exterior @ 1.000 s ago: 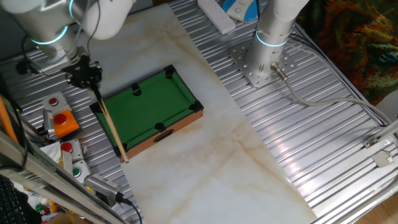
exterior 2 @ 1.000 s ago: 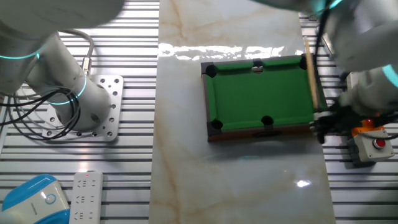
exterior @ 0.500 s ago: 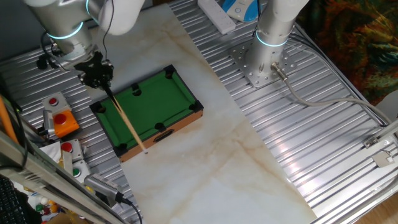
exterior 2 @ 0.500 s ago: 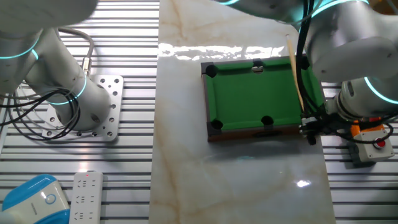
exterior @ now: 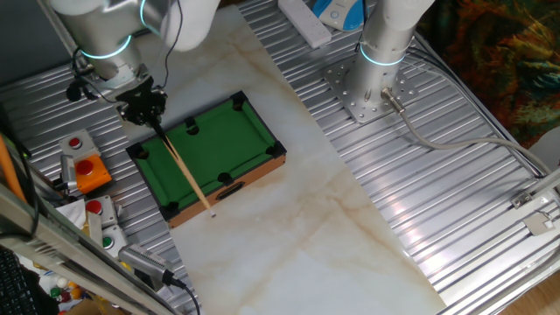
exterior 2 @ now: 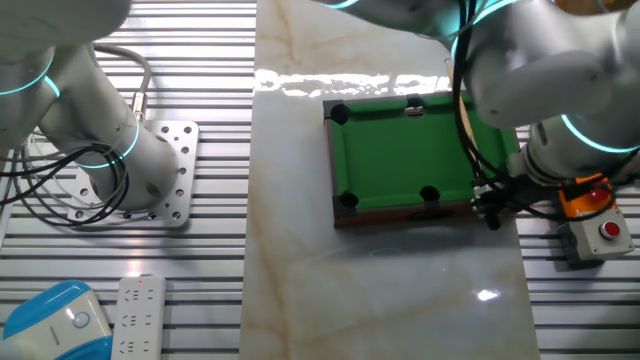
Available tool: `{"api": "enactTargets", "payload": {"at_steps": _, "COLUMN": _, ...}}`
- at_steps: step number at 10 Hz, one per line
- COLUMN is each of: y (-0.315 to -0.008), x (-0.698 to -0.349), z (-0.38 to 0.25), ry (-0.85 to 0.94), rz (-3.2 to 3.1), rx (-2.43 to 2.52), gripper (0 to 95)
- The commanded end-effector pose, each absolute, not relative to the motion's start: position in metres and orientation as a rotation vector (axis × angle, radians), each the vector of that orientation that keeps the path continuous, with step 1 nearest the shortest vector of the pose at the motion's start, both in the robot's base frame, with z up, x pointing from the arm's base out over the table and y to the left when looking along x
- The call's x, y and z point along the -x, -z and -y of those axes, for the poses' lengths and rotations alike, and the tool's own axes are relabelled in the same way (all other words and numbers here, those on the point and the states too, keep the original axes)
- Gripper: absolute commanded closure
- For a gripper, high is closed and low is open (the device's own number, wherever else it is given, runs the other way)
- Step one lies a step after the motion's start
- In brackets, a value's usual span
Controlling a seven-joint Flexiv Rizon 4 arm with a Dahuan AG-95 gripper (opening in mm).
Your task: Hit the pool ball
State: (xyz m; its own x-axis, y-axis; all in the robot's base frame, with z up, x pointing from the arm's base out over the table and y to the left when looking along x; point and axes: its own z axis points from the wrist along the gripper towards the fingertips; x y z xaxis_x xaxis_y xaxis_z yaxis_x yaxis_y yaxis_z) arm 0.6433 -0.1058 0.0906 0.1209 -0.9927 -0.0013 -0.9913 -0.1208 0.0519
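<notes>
Power strip and blue device: in the other fixed view we see a white power strip and a blue-and-white device (exterior 2: 50, 320) nearest the camera, at the left on the ribbed metal table (exterior 2: 210, 300).
Marble board: a pale veined board (exterior 2: 380, 290) runs from near to far down the middle, and the miniature green pool table (exterior 2: 405, 155) sits on it toward the right.
Button boxes: an orange box with a red button (exterior 2: 598, 225) lies just right of the pool table's near right corner; in one fixed view we see it as the orange box (exterior: 87, 173) at the left, with a white box (exterior: 103, 223) carrying red and green buttons nearer to us.
Gripper: our gripper (exterior: 144, 109) hangs at the pool table's far left corner in one fixed view, its black jaws pinched narrow on the butt of the wooden cue stick (exterior: 185, 175).
Cue stick: it slants from the gripper across the green felt, its tip reaching the near wooden rail.
Pool ball: we cannot make out the blue ball in either view; where it lies on the felt we cannot tell.
Pockets: black holes (exterior 2: 428, 193) show along the rails and corners.
Arm base: a grey mounting plate (exterior: 367, 92) holds a white column with a cyan ring at the far right in one fixed view.
</notes>
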Motion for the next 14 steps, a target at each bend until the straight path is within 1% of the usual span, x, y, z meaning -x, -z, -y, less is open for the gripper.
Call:
{"api": "enactTargets", "payload": {"at_steps": 1, "y": -0.091, "x": -0.644, "z": 0.105, "ry": 0.063, "rz": 2.022, "rx": -2.34, "gripper": 38.0}}
{"api": "enactTargets", "payload": {"at_steps": 5, "y": -0.091, "x": -0.644, "z": 0.105, "ry": 0.058, "rz": 2.023, "rx": -2.336, "gripper": 38.0}}
{"api": "enactTargets", "payload": {"at_steps": 7, "y": -0.094, "x": -0.645, "z": 0.105, "ry": 0.056, "rz": 2.136, "rx": -2.224, "gripper": 38.0}}
{"api": "enactTargets", "payload": {"at_steps": 11, "y": -0.148, "x": -0.648, "z": 0.106, "ry": 0.039, "rz": 2.631, "rx": -1.515, "gripper": 38.0}}
{"api": "enactTargets", "payload": {"at_steps": 12, "y": -0.151, "x": -0.648, "z": 0.105, "ry": 0.033, "rz": 2.678, "rx": -1.427, "gripper": 38.0}}
{"api": "enactTargets", "payload": {"at_steps": 13, "y": -0.158, "x": -0.64, "z": 0.102, "ry": 0.035, "rz": 2.801, "rx": -1.179, "gripper": 38.0}}
{"api": "enactTargets", "payload": {"at_steps": 14, "y": -0.159, "x": -0.629, "z": 0.099, "ry": 0.034, "rz": 2.837, "rx": -1.095, "gripper": 38.0}}
